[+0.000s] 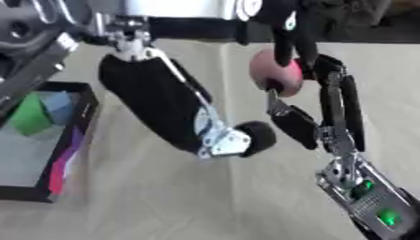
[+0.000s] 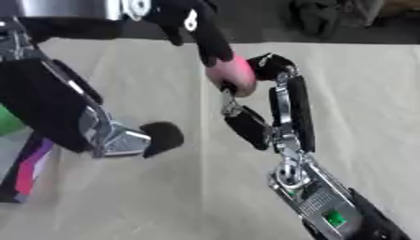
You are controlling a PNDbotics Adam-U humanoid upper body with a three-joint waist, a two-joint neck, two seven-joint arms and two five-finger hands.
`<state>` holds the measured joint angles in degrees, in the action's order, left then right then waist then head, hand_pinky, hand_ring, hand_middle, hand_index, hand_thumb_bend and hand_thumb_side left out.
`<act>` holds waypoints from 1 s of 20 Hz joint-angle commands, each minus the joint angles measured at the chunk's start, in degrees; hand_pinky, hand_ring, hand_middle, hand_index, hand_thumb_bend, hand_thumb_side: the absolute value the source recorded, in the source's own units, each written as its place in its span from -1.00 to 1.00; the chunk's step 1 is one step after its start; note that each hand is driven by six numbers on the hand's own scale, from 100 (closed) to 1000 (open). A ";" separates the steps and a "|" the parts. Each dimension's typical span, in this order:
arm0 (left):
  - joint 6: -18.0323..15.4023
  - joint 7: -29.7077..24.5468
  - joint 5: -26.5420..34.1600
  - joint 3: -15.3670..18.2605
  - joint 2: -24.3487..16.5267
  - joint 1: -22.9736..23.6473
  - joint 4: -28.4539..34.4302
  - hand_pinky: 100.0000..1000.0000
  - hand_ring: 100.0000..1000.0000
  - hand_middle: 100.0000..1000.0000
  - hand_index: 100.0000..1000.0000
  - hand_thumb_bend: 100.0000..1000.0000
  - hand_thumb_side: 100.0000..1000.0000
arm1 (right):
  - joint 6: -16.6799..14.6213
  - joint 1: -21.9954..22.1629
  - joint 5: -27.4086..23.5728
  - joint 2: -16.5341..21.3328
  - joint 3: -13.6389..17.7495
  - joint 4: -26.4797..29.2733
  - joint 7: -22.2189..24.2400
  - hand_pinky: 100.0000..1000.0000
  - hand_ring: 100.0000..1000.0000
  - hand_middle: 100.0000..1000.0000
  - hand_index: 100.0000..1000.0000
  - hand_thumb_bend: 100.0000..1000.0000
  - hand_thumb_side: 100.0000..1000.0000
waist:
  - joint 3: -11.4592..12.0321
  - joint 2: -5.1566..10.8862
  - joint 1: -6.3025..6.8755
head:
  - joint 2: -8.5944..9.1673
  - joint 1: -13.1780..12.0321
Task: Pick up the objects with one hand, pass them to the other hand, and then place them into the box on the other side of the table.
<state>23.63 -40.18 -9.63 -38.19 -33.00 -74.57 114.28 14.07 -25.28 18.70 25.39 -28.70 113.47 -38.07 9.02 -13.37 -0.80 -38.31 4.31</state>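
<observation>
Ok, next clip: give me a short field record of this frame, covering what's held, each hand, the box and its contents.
held object: pink ball, up off the table
right hand: reaches up from lower right, fingers curled round the ball
left hand: comes down from above, black fingers above the ball, not touching it
box: black, at the table's left edge
box contents: green block, blue block; other colours are a pattern on the box's outer right side
stage: handover appears under way; ball not yet in the box

Looks like a robot lab or test room. Table (image 1: pixel 164 206) has a plain beige cover, with a black box (image 1: pixel 78 136) of coloured blocks at its left edge. Dark, cluttered background beyond the far edge.
</observation>
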 commanded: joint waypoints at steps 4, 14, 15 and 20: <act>2.94 0.74 -8.01 -2.91 1.30 -1.55 0.31 0.61 1.00 0.48 0.79 -0.40 -0.67 | -0.19 -1.11 3.13 0.61 -1.53 1.12 2.69 0.26 0.01 -0.12 -0.05 -1.00 -1.00 | 0.07 1.14 0.10 | -0.34 -0.30; 5.00 4.58 -14.33 -1.31 -2.57 1.07 -0.06 0.56 0.98 0.42 0.66 -0.46 -0.90 | -1.21 -1.25 7.00 0.64 -2.29 1.12 3.05 0.26 0.01 -0.13 -0.06 -1.00 -1.00 | 0.47 0.75 -0.10 | -0.46 1.63; 5.34 5.45 -15.18 -1.33 -3.06 1.69 -0.48 0.56 0.98 0.42 0.65 -0.48 -0.90 | -1.43 -1.28 7.43 0.56 -2.47 1.12 3.08 0.26 0.01 -0.13 -0.06 -1.00 -1.00 | 0.44 0.70 -0.16 | -0.51 1.77; 5.86 8.88 -17.20 -2.03 -3.22 3.61 -5.71 0.57 0.99 0.41 0.62 -0.50 -0.89 | -3.20 -1.79 9.13 0.31 -2.82 1.12 2.40 0.26 0.01 -0.14 -0.06 -1.00 -1.00 | 0.34 0.57 -0.42 | -0.79 1.83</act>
<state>29.26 -32.07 -26.18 -40.71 -35.10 -70.29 109.50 11.44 -26.25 27.11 25.39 -31.71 113.47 -35.44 9.41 -13.54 -1.26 -38.75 6.05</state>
